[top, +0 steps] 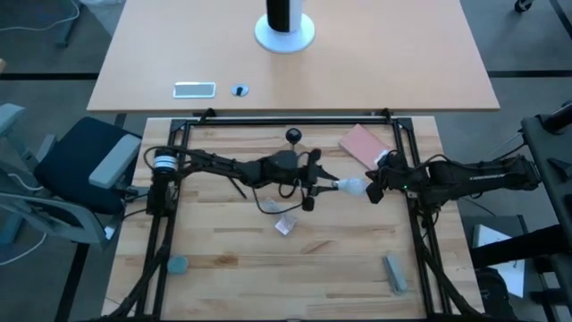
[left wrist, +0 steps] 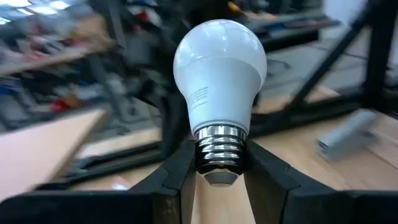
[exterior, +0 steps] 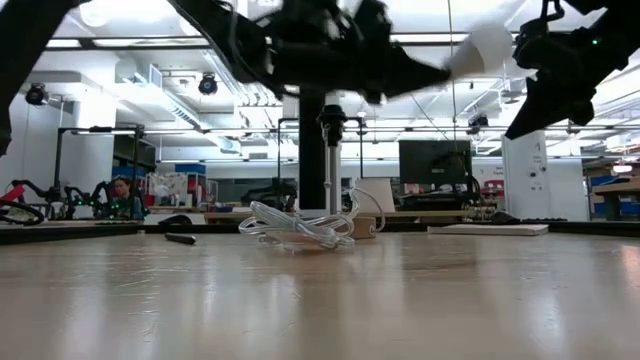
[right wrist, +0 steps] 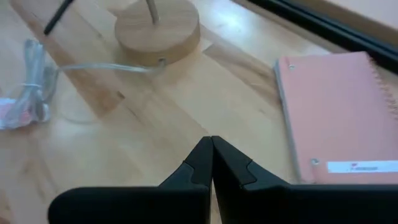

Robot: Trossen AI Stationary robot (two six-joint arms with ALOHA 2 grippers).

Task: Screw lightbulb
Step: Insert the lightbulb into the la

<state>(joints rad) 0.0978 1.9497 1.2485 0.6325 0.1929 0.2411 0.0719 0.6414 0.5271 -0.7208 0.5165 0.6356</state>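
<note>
The white frosted lightbulb (top: 352,186) hangs in the air over the middle of the table, its globe toward the table's right. My left gripper (top: 332,185) is shut on it; the left wrist view shows the bulb (left wrist: 219,71) close up. My right gripper (top: 375,190) is shut and empty just right of the globe; whether it touches the globe I cannot tell. The black ball-shaped socket (top: 293,136) stands behind my left arm on its round wooden base (right wrist: 157,28). A small clear plastic packet (top: 286,224) lies nearer the front. My left gripper pinches the bulb's silvery screw base (left wrist: 219,144) between its two fingers, one on each side of the thread. The fingers lie about level and point toward the table's right. The bulb sticks out beyond the fingertips, globe forward, lifted well clear of the table.
A pink spiral notebook (top: 362,143) lies at the far right. A coiled clear cable (exterior: 295,228) runs from the wooden base. A grey block (top: 394,273) lies front right and a teal disc (top: 178,265) front left. Black frame rails (top: 413,224) border the work surface.
</note>
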